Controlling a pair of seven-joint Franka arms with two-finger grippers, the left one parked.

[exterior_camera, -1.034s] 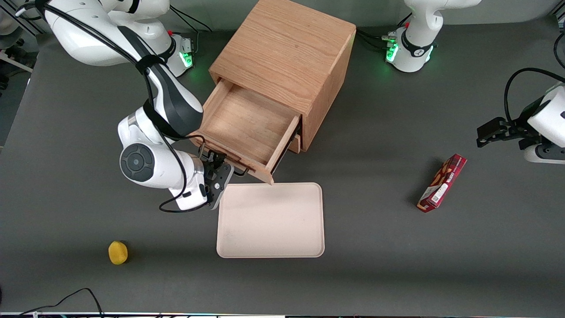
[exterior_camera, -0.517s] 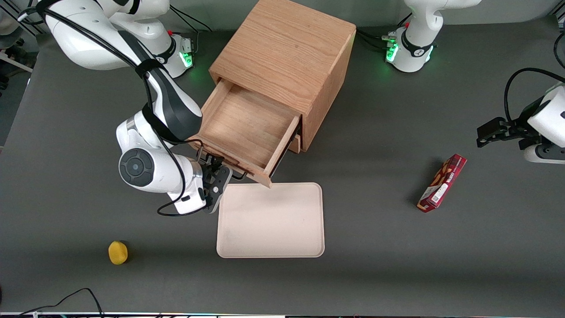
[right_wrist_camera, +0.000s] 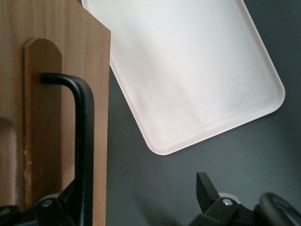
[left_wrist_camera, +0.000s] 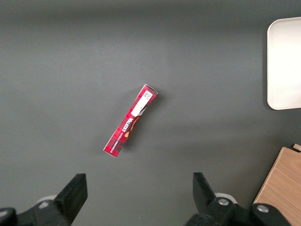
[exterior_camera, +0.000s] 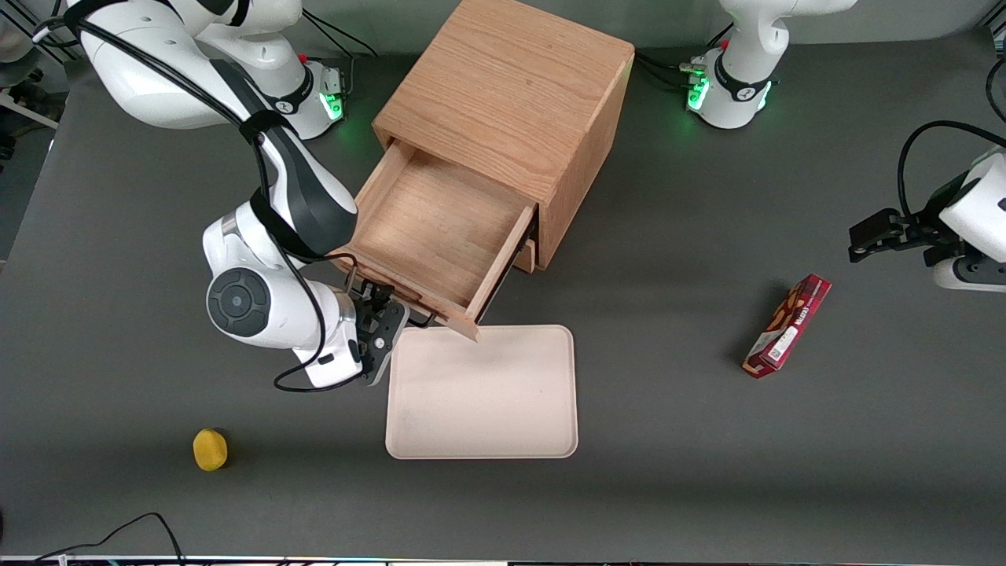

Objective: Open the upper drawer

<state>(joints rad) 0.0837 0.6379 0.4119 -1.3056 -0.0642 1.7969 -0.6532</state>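
Spread apart, my gripper [exterior_camera: 391,314] sat at the front of the upper drawer [exterior_camera: 440,228], its black handle [right_wrist_camera: 81,136] passing one finger [right_wrist_camera: 61,207]; I saw no clamp on it. Pulled well out of the cabinet [exterior_camera: 515,102], that drawer overhung the beige tray [exterior_camera: 483,393].

The upper drawer [exterior_camera: 440,228] stood pulled out of the cabinet [exterior_camera: 511,102], its front corner over the tray's [exterior_camera: 483,393] edge. The gripper [exterior_camera: 385,318] sat at the drawer's handle [right_wrist_camera: 80,141]. A box [exterior_camera: 787,325] lay toward the parked arm's end, a fruit [exterior_camera: 210,449] near the table's front edge.
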